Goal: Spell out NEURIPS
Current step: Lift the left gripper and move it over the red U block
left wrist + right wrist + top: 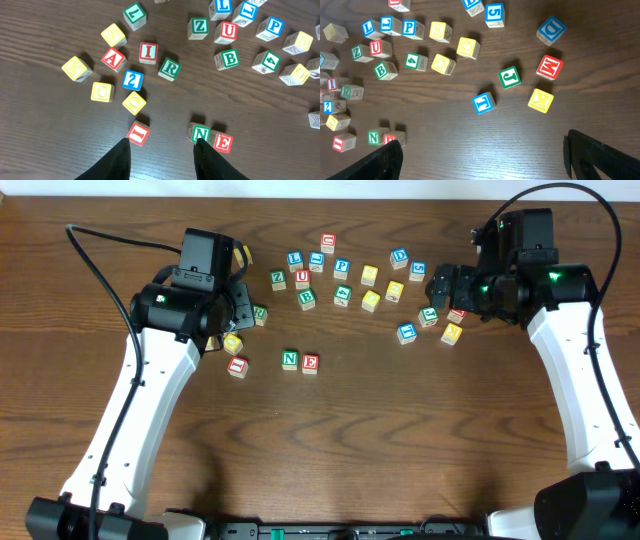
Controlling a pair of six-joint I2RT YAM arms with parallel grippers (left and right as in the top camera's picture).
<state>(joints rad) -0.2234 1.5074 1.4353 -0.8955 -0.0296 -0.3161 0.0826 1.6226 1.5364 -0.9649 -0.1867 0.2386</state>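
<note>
**A:** Overhead?

**B:** N cube [290, 360] and E cube [310, 362] are side by side mid-table [400, 460], E at 3 o'clock of N. I cube [237, 366] is at 9 o'clock of N, apart. R cube [259, 314] is at 10 o'clock, just beside the left gripper [243, 305]. U cube [302, 278] is at 12 o'clock of the pair, P cube [341, 269] at 3 o'clock of U. S cube is at 1 o'clock of U. Right gripper [440, 283] is at the 3 o'clock end of the scatter. Can't tell either claw's state from up here.

**A:** Left wrist?

**B:** Left claw's fingers [120, 160] are partly apart with bare wood between them, grasping nothing. N [201, 133] sits just off the tip of the 5 o'clock finger, E [223, 143] just beside it at 4 o'clock. I [138, 133] is off the other tip. R [169, 69] is at 12 o'clock, with a second red I [148, 52] at R's 10 o'clock. U [229, 31] and P [274, 25] are at 1 o'clock. Z cube [200, 26] is at 9 o'clock of U, B cube [229, 58] at 6.

**A:** Right wrist?

**B:** Right claw is released, jaws spread wide, nothing between. Nearest are J cube [509, 77], T cube [483, 102] and K cube [540, 100]. Task cubes are well apart from it. N [376, 136] is at 9 o'clock, E half hidden behind the finger. U [376, 48] and P [409, 27] are at 10 o'clock.
</note>
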